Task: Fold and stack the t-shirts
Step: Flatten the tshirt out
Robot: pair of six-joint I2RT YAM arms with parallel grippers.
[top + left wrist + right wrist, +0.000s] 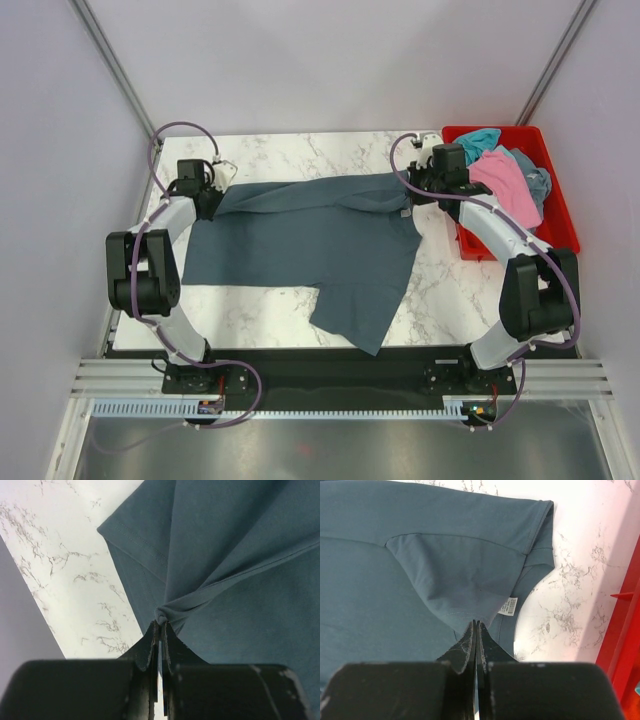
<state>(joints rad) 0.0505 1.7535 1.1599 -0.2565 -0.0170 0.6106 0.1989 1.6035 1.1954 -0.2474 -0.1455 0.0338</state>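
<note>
Dark slate-blue t-shirt (300, 240) is spread out on the marble table (280, 150), all of it left of the red bin (565, 235) and not touching it afaict. The edge level w/ the bin's far half is stretched btwn the two grippers. The rest lies mostly flat, and one part trails off toward the table's near edge, well away from the bin.

Left gripper (160, 626) is at the shirt corner furthest from the bin. Jaws are pinched tight on a bunched nub of cloth, w/ folds fanning out from it.

Right gripper (476, 625) is at the corner closest to the bin, just beside its left wall. Jaws are also squeezed together, on a fold of the same shirt. Small white tag (508, 606) sits right next to that pinch on the bin side, by the curved neck edge.

Inside the bin: pink t-shirt (503, 180) heaped in the middle, teal t-shirt (481, 140) at the far end, and a grey-blue piece of cloth (538, 183) toward the bin's right wall. Can't tell what that last one is tbh.
</note>
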